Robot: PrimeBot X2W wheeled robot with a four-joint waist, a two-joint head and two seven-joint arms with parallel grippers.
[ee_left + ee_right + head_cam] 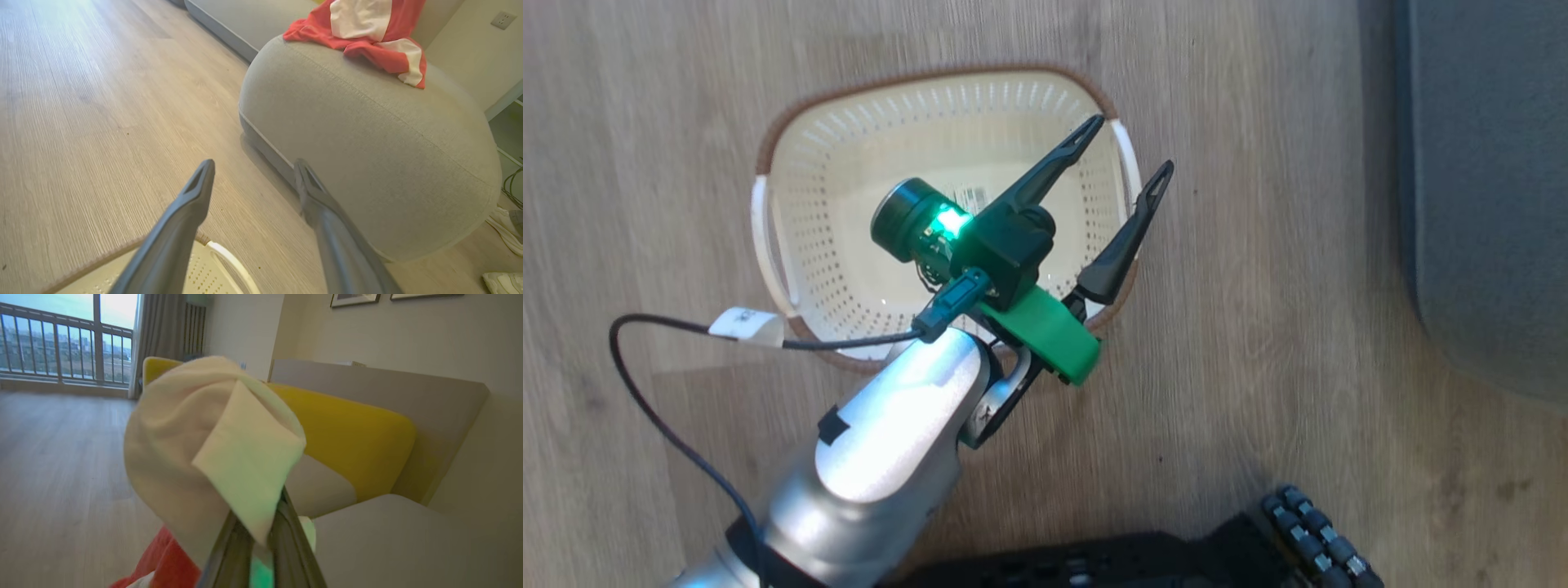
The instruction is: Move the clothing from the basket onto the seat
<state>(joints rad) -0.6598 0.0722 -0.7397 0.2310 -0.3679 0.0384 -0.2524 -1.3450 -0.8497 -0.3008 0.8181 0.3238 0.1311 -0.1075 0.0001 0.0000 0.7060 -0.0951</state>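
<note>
The cream basket (827, 204) stands on the wood floor with nothing in it but a label sticker. My left gripper (1131, 145) hovers over its right rim, open and holding nothing. Along the left wrist view, the same open gripper (253, 163) points past the basket's rim (229, 261) toward the grey seat (367, 143). Red and white clothing (367, 32) lies on top of the seat. My right gripper (257, 539) is shut on a pale cream-white piece of fabric (204, 449), held up above a red garment (163, 559) and the grey seat (388, 543).
The seat's edge (1486, 204) fills the right side of the head view, with bare floor between it and the basket. My dark base (1176, 563) is at the bottom. A yellow cushion (347, 437) leans on the backrest. Pale shoes (504, 228) lie beyond the seat.
</note>
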